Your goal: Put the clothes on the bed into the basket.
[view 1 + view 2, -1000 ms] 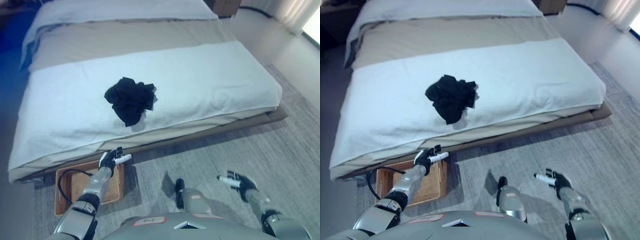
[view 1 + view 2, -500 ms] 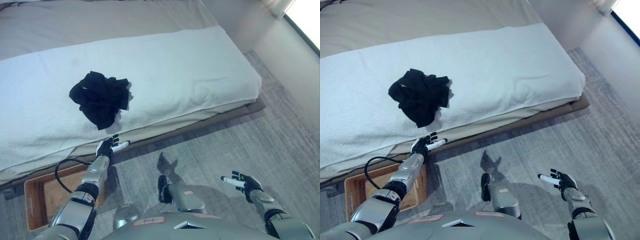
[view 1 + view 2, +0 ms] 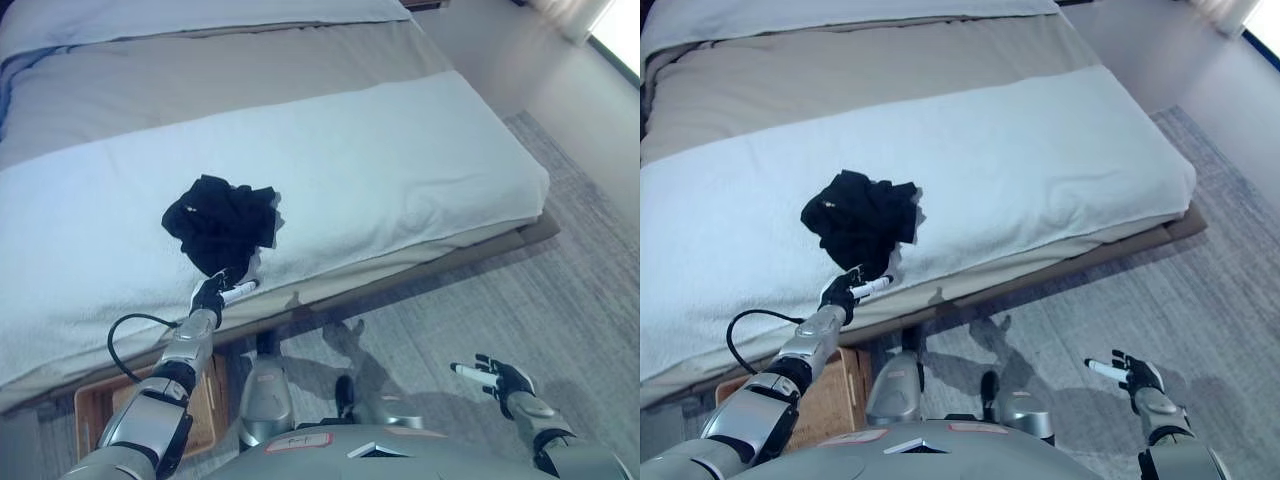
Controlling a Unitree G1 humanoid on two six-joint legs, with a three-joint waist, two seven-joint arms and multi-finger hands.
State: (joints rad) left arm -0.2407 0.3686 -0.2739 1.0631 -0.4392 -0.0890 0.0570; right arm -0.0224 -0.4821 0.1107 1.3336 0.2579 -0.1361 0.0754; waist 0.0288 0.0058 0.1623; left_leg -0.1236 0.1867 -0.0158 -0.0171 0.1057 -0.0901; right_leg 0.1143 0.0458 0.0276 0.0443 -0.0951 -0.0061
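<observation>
The clothes [image 3: 222, 222], a crumpled black soft heap with no clear long axis, lie on the bed [image 3: 400, 150], on its white towelling cover near the front edge. The left robot hand [image 3: 218, 292] hovers just beside the heap's near edge, fingers relaxed and holding nothing; the heap lies at its 12 o'clock. The right robot hand [image 3: 496, 376], released too, hangs well apart over the grey carpet [image 3: 560, 280]. The wooden basket [image 3: 96, 420] sits on the floor at the left hand's 7 o'clock.

Black clothes [image 3: 862, 218] bunched on white bed cover [image 3: 1040, 170]. Left hand [image 3: 845, 291] just below, fingers loose, at bed edge. Basket [image 3: 830, 398] on floor, partly hidden. Right hand [image 3: 1130, 372] spread over carpet [image 3: 1200, 300].
</observation>
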